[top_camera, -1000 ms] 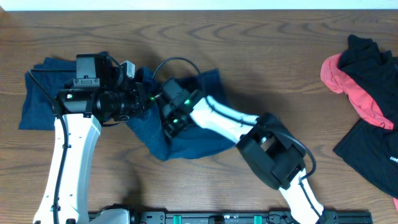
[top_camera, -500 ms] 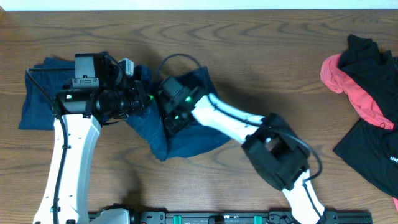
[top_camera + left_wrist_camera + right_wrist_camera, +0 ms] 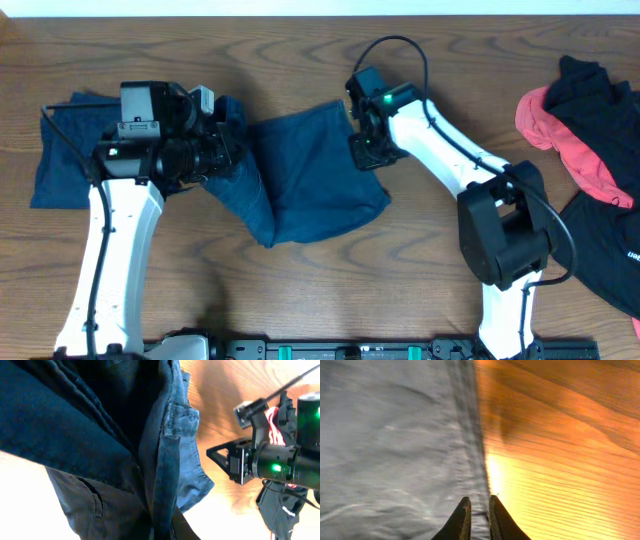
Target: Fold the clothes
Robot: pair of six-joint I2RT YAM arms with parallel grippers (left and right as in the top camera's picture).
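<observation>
The dark navy shorts [image 3: 300,170] lie across the table's left and middle, one leg spread to the right. My left gripper [image 3: 228,150] is shut on the bunched waistband; in the left wrist view the shorts [image 3: 100,435] hang from the jaws [image 3: 160,530], whose fingers the cloth hides. My right gripper [image 3: 362,155] is at the right leg's edge. In the right wrist view its fingers [image 3: 479,517] are at the hem of the shorts [image 3: 385,435], beside bare wood.
A pile of black and coral-red garments [image 3: 585,130] lies at the far right edge, partly out of frame. The right arm [image 3: 270,460] shows in the left wrist view. The wooden table [image 3: 300,300] has a white strip along its far edge.
My right gripper has moved right and away from the left gripper, the shorts' leg already lying flat to the right. The left arm has stayed about where it was.
</observation>
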